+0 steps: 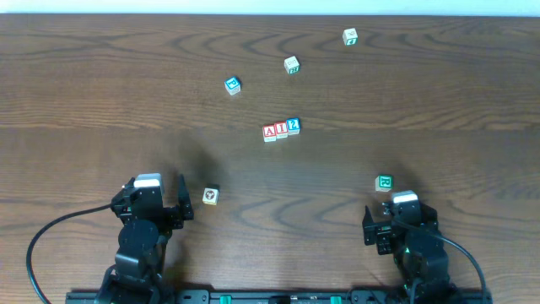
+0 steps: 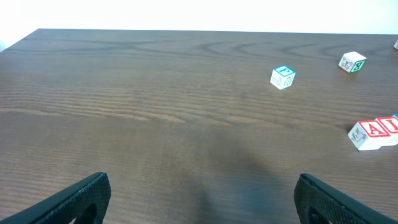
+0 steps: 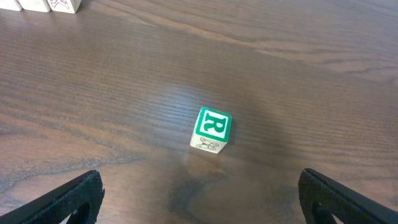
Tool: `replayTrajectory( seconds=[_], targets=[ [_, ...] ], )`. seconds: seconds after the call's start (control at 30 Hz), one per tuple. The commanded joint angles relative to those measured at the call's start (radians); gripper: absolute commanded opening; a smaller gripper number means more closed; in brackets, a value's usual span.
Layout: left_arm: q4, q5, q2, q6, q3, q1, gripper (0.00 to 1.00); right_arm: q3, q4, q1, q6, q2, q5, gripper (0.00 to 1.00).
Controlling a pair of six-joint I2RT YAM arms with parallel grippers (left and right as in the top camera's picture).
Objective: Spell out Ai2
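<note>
Three letter blocks stand touching in a row at the table's middle: a red A block [image 1: 269, 132], a red I block [image 1: 281, 130] and a blue 2 block [image 1: 294, 126]. The A block [image 2: 367, 134] and I block [image 2: 392, 126] also show at the right edge of the left wrist view. My left gripper [image 1: 173, 205] is open and empty near the front left; its fingers frame bare table [image 2: 202, 199]. My right gripper [image 1: 396, 221] is open and empty at the front right [image 3: 199, 199].
A green R block [image 1: 384, 182] [image 3: 211, 129] lies just ahead of my right gripper. A white block [image 1: 210, 196] sits right of my left gripper. A blue block [image 1: 232, 85] [image 2: 282, 77] and two green blocks [image 1: 292, 64] [image 1: 350, 36] lie farther back.
</note>
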Motion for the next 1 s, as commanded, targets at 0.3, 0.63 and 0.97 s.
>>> replayTrajectory(
  seconds=[0.3, 0.63, 0.97],
  targets=[
    [0.008, -0.014, -0.028, 0.003, -0.006, -0.002, 0.95, -0.03, 0.258, -0.029, -0.012, -0.005, -0.144, 0.99],
    [0.003, -0.014, -0.153, 0.003, -0.007, -0.002, 0.95, -0.035, 0.501, -0.081, -0.012, -0.019, -0.144, 0.99],
    [0.001, -0.014, -0.217, 0.003, -0.097, 0.014, 0.96, -0.134, 0.547, -0.098, -0.012, -0.087, -0.15, 0.99]
  ],
)
